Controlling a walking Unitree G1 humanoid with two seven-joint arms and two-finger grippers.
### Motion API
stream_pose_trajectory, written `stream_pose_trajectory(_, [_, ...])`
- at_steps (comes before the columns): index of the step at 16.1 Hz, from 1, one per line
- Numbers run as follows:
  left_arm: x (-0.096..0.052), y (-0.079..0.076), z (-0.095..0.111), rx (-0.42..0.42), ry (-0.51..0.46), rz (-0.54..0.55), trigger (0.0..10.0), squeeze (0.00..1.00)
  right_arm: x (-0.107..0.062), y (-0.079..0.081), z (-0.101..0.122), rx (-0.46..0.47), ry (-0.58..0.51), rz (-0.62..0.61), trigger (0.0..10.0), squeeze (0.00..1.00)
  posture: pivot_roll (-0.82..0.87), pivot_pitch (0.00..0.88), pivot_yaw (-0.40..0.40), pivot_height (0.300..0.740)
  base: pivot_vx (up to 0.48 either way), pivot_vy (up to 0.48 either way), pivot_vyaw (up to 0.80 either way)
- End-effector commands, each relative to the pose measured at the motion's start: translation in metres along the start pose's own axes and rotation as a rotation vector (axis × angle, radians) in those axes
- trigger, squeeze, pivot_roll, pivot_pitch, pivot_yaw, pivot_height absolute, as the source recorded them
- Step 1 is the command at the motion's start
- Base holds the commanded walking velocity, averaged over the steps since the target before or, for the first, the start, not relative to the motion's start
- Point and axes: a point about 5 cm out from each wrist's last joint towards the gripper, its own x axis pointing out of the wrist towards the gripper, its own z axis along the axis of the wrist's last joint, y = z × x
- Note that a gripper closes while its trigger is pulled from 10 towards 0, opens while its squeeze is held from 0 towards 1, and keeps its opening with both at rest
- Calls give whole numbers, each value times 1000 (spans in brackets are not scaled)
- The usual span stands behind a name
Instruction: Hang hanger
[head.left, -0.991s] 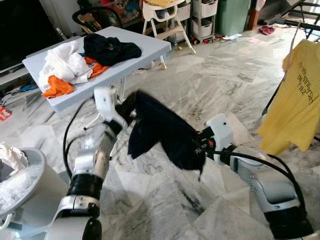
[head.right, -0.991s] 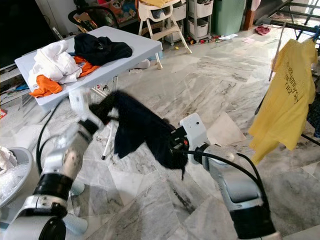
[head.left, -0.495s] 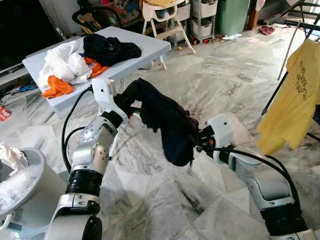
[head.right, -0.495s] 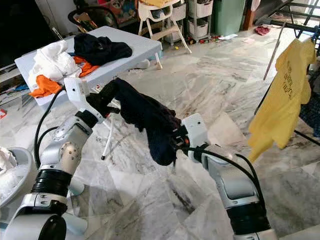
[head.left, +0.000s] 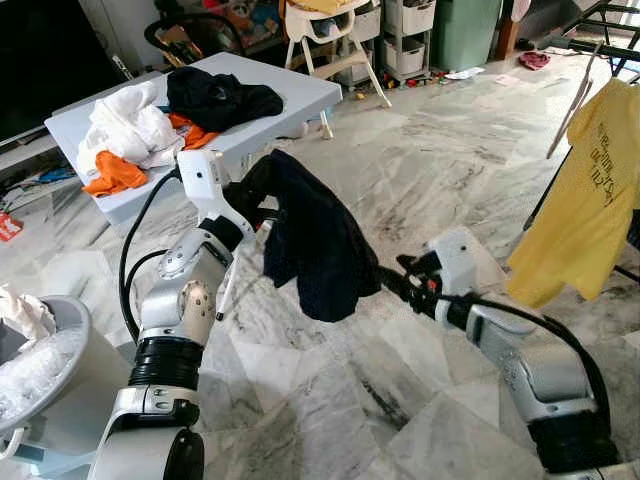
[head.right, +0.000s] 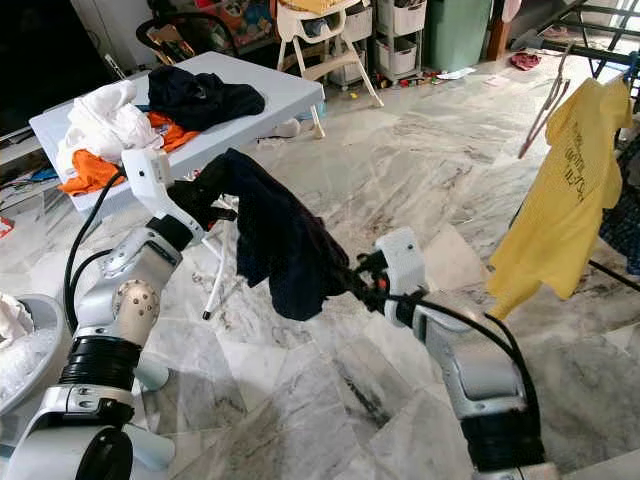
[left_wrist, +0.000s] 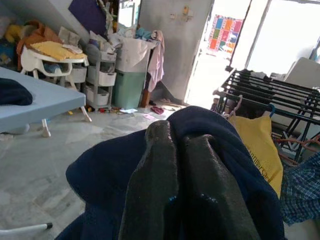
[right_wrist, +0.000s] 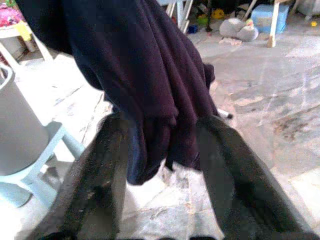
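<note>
Laundry lies heaped on the grey folding table (head.left: 300, 95) at the far left: a white garment (head.left: 128, 125), an orange one (head.left: 112, 172) and a black one (head.left: 220, 98). A pale bin (head.left: 45, 390) stands at the near left. Just right of it the left gripper (head.left: 258, 205) is raised with its two fingers (left_wrist: 165, 195) pressed together on the top of a dark navy garment (head.left: 315, 245), which hangs from it in folds over the floor; whether a hanger sits inside the cloth cannot be told. To the right, the right gripper (head.right: 355, 283) reaches toward the garment's lower edge with its fingers (right_wrist: 107, 165) spread apart, the hem hanging between them but not pinched. The step in hand looks like carrying the garment over to be hung, with the hanging itself not yet done. At the far right a yellow T-shirt (head.left: 590, 215) hangs on a drying rack (left_wrist: 265, 92), well apart from the navy garment, so the next move probably calls for turning and walking that way, keeping the cloth clear of the floor, then lifting its top to a free rail. The floor (head.left: 420, 170) is grey-veined marble, smooth and open between table and rack. A white high chair (head.left: 335, 40) and storage drawers (head.left: 405, 35) stand along the far wall.
</note>
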Motion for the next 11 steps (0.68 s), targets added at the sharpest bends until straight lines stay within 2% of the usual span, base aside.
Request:
stream_pose_trajectory(1, [3, 0, 22, 28, -63, -4, 0, 0, 1, 4, -8, 21, 14, 29, 10000, 1000, -162, 0, 176, 740, 0, 0, 0])
stream_pose_trajectory(6, [10, -12, 46, -2, -131, -37, 0, 0, 0, 17, -67, 179, 133, 21, 10000, 1000, -139, 8, 177, 740, 0, 0, 0])
stream_pose_trajectory(7, [10, -13, 48, -9, -137, -37, 0, 0, 0, 19, -70, 191, 136, 18, 10000, 1000, -138, 8, 177, 740, 0, 0, 0])
stream_pose_trajectory(8, [10, -15, 52, -29, -149, -33, 0, 0, 4, 18, -78, 213, 142, -46, 10000, 1000, -132, 8, 176, 740, 0, 0, 0])
stream_pose_trajectory(10, [11, -17, 55, -45, -159, -36, 0, 0, 10, 19, -83, 263, 126, -94, 10000, 1000, -126, 7, 176, 740, 0, 0, 0])
stream_pose_trajectory(11, [11, -19, 56, -52, -161, -37, 0, 0, 18, 21, -82, 337, 87, -132, 10000, 714, -124, 7, 176, 740, 0, 0, 0])
